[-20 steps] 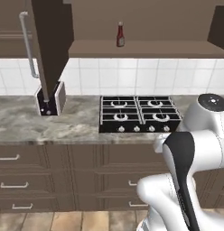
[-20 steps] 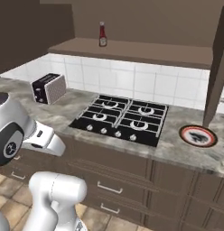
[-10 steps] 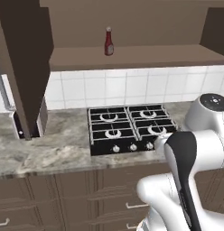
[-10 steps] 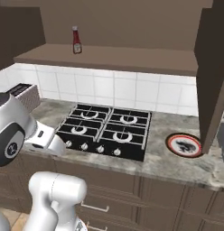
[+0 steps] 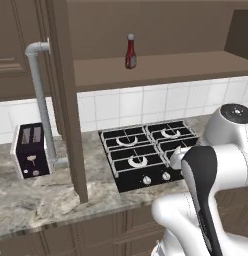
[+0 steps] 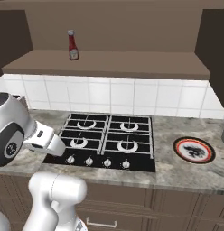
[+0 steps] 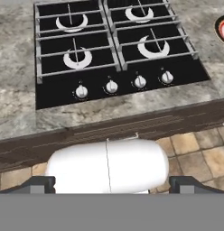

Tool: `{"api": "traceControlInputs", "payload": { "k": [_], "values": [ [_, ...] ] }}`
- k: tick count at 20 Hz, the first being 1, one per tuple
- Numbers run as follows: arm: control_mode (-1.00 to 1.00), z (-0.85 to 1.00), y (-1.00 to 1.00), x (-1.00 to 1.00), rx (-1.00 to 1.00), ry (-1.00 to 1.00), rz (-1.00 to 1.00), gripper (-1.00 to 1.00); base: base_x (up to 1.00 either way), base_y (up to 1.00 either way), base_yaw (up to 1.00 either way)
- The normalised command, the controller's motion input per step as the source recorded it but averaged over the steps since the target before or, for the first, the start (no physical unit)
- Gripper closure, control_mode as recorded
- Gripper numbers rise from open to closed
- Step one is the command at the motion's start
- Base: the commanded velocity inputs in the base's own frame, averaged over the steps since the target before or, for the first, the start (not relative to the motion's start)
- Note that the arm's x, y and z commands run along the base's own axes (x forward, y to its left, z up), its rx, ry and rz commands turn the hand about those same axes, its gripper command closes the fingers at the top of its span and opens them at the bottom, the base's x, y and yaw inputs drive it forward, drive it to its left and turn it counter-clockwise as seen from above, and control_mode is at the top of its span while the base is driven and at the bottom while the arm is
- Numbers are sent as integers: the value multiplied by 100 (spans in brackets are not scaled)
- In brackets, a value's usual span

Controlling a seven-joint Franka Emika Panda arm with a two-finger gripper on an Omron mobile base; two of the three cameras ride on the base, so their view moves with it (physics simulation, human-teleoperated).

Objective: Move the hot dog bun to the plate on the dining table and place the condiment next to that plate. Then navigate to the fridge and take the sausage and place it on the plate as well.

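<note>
We see the condiment (image 5: 130, 51) standing upright on the brown shelf (image 5: 161, 70) above the white tiled wall, over the left part of the hob (image 6: 106, 140). Our gripper (image 7: 112, 184) hangs above the counter's front edge with its jaws spread wide, holding nothing; the two finger tips sit far apart at the bottom of the hand view. On the counter (image 5: 31, 200) a toaster (image 5: 30, 150) stands left of the hob, beside the grey handle of the open cabinet door. A red-rimmed white plate (image 6: 193, 150) lies right of the hob.
</note>
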Motion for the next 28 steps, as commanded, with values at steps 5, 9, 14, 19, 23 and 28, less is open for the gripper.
{"api": "traceControlInputs", "payload": {
  "k": [5,9,14,19,23,28],
  "values": [
    [100,0,0,0,0,0,0,-100,85,30,-15],
    [100,0,0,0,0,0,0,-100,88,21,0],
    [-100,30,1,40,8,-31,12,-100,0,0,0],
    [-100,79,0,3,2,-40,12,-100,0,0,0],
    [-100,100,9,0,0,-40,9,-100,0,0,0],
    [-100,95,26,18,0,-38,9,-100,0,0,0]
  ]
}}
